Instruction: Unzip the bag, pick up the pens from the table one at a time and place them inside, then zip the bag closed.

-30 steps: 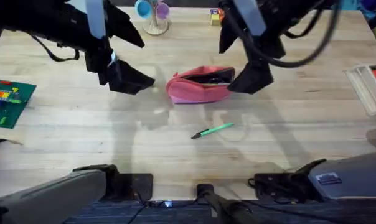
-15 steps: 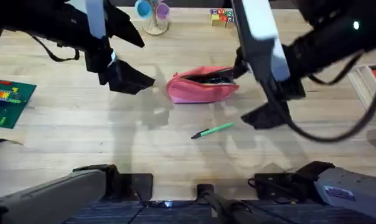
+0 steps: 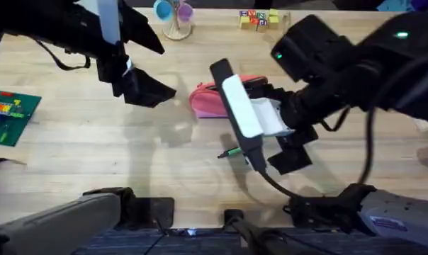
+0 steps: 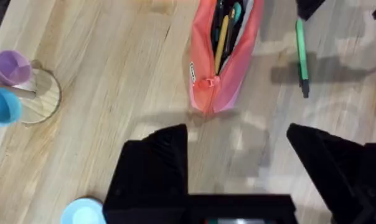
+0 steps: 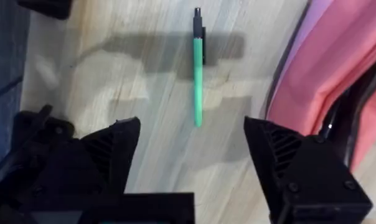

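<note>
Light wooden boards are making up the worktop (image 3: 72, 170), seen from overhead. The pink bag (image 3: 208, 99) is lying near the middle, partly hidden behind the right arm. The green pen (image 3: 232, 151) is lying just in front of the bag, and the arm is covering most of it. The left gripper (image 3: 149, 90) is hanging to the left of the bag. A green block plate (image 3: 8, 115) is sitting at the left edge, and a small cup stand (image 3: 174, 17) is standing at the back.

From the left wrist, the left gripper (image 4: 238, 155) is spreading its fingers wide with nothing in them. The bag (image 4: 220, 56) is lying unzipped with things inside, and the pen (image 4: 301, 53) is lying beside it, not touching.

From the right wrist, the right gripper (image 5: 191, 149) is gaping wide and empty, hanging over the pen (image 5: 198, 68). The bag (image 5: 328, 74) is lying close beside the pen.
</note>
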You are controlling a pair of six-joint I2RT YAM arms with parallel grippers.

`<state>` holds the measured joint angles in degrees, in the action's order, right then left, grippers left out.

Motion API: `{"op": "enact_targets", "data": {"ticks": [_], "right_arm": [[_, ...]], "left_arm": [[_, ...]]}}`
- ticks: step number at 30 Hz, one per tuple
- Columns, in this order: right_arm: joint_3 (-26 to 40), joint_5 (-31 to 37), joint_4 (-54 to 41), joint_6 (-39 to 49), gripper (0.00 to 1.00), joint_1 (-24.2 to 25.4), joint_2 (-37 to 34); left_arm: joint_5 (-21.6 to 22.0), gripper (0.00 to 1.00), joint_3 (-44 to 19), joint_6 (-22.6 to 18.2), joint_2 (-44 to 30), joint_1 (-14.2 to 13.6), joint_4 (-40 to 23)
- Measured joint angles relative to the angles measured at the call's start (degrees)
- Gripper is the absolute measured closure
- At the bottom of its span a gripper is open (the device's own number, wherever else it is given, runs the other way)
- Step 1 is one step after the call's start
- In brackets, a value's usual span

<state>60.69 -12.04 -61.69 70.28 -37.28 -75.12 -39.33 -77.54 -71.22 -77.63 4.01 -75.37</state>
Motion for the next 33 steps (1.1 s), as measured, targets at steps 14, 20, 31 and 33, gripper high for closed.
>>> {"op": "enact_targets", "data": {"ticks": [14,20,31,33], "right_arm": [[-0.2,0.7,3.9,0.1,0.006,0.0,-11.2],[-0.2,3.5,5.9,0.0,0.006,-1.1,-14.5],[-0.2,7.1,9.3,-1.5,0.006,-7.0,-20.1],[-0.1,8.2,9.6,-2.4,0.006,-8.0,-20.5]], "left_arm": [[0.0,0.007,0.0,0.0,0.0,0.0,0.0],[0.0,0.007,0.0,0.0,0.0,0.0,0.0],[0.0,0.007,0.0,0.0,0.0,0.0,0.0],[0.0,0.007,0.0,0.0,0.0,0.0,0.0]]}}
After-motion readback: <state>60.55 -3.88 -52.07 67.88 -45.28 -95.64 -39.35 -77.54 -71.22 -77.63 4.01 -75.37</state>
